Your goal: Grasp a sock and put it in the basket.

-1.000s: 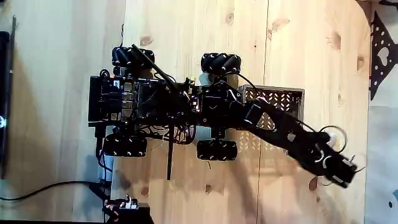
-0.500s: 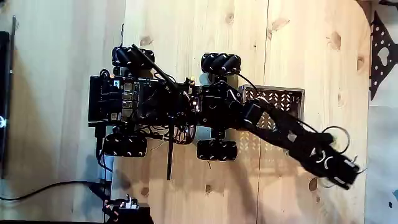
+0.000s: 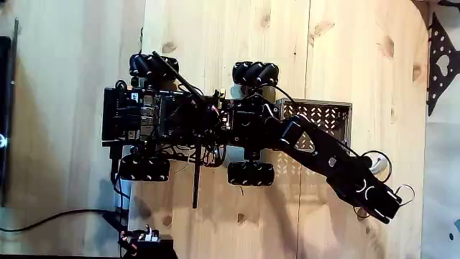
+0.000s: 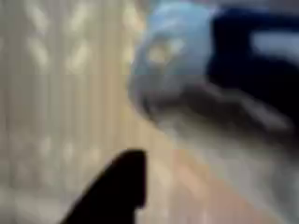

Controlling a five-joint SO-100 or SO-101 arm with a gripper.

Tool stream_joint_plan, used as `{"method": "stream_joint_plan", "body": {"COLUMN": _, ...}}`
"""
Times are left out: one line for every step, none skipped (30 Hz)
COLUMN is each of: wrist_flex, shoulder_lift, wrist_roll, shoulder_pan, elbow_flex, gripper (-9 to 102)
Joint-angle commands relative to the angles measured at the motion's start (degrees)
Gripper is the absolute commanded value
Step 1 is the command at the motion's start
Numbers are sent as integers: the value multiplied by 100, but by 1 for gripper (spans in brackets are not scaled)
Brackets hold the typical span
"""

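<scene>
Reaching out from the wheeled base toward 4 o'clock in the fixed view, the arm has swung a little lower and more inward than a second ago, so its gripper (image 3: 388, 210) now hangs past the corner of the basket (image 3: 338, 111). A pale shape just beside the wrist, at 1 o'clock from it, may be the sock (image 3: 379, 165), but this is a judgement. Whether the jaws are spread or pinching cannot be told; the wrist view is blurred.

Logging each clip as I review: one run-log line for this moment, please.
arm: reaching past grey lattice plastic basket | end effector: over wooden table, state unclear | sock: not identifiable | wrist view: blurred
</scene>
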Motion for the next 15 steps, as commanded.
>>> {"method": "stream_joint_plan", "body": {"wrist_flex": 1450, "shoulder_lift": 79, "wrist_roll": -193, "shoulder_pan": -97, "elbow_flex": -70, "gripper": 13}}
{"method": "stream_joint_plan", "body": {"wrist_flex": 1450, "shoulder_lift": 79, "wrist_roll": -193, "shoulder_pan": -97, "elbow_flex": -53, "gripper": 13}}
{"method": "stream_joint_plan", "body": {"wrist_flex": 1450, "shoulder_lift": 70, "wrist_roll": -193, "shoulder_pan": -88, "elbow_flex": -70, "gripper": 12}}
{"method": "stream_joint_plan", "body": {"wrist_flex": 1450, "shoulder_lift": 44, "wrist_roll": -193, "shoulder_pan": -79, "elbow_flex": -97, "gripper": 9}}
{"method": "stream_joint_plan", "body": {"wrist_flex": 1450, "shoulder_lift": 26, "wrist_roll": -202, "shoulder_pan": -62, "elbow_flex": -97, "gripper": 9}}
{"method": "stream_joint_plan", "body": {"wrist_flex": 1450, "shoulder_lift": 18, "wrist_roll": -202, "shoulder_pan": -53, "elbow_flex": -97, "gripper": 9}}
{"method": "stream_joint_plan", "body": {"wrist_flex": 1441, "shoulder_lift": 18, "wrist_roll": -220, "shoulder_pan": -53, "elbow_flex": -105, "gripper": 6}}
{"method": "stream_joint_plan", "body": {"wrist_flex": 1441, "shoulder_lift": 18, "wrist_roll": -220, "shoulder_pan": -53, "elbow_flex": -105, "gripper": 6}}
{"method": "stream_joint_plan", "body": {"wrist_flex": 1441, "shoulder_lift": 35, "wrist_roll": -220, "shoulder_pan": -53, "elbow_flex": -105, "gripper": 6}}
{"method": "stream_joint_plan", "body": {"wrist_flex": 1433, "shoulder_lift": 62, "wrist_roll": -229, "shoulder_pan": -79, "elbow_flex": -105, "gripper": 7}}
{"method": "stream_joint_plan", "body": {"wrist_flex": 1415, "shoulder_lift": 123, "wrist_roll": -229, "shoulder_pan": -105, "elbow_flex": -105, "gripper": 16}}
{"method": "stream_joint_plan", "body": {"wrist_flex": 1433, "shoulder_lift": 237, "wrist_roll": -220, "shoulder_pan": -141, "elbow_flex": -105, "gripper": 27}}
{"method": "stream_joint_plan", "body": {"wrist_flex": 1441, "shoulder_lift": 422, "wrist_roll": -185, "shoulder_pan": -202, "elbow_flex": -105, "gripper": 36}}
{"method": "stream_joint_plan", "body": {"wrist_flex": 1450, "shoulder_lift": 650, "wrist_roll": -220, "shoulder_pan": -308, "elbow_flex": -105, "gripper": 41}}
{"method": "stream_joint_plan", "body": {"wrist_flex": 1450, "shoulder_lift": 923, "wrist_roll": -308, "shoulder_pan": -439, "elbow_flex": -79, "gripper": 44}}
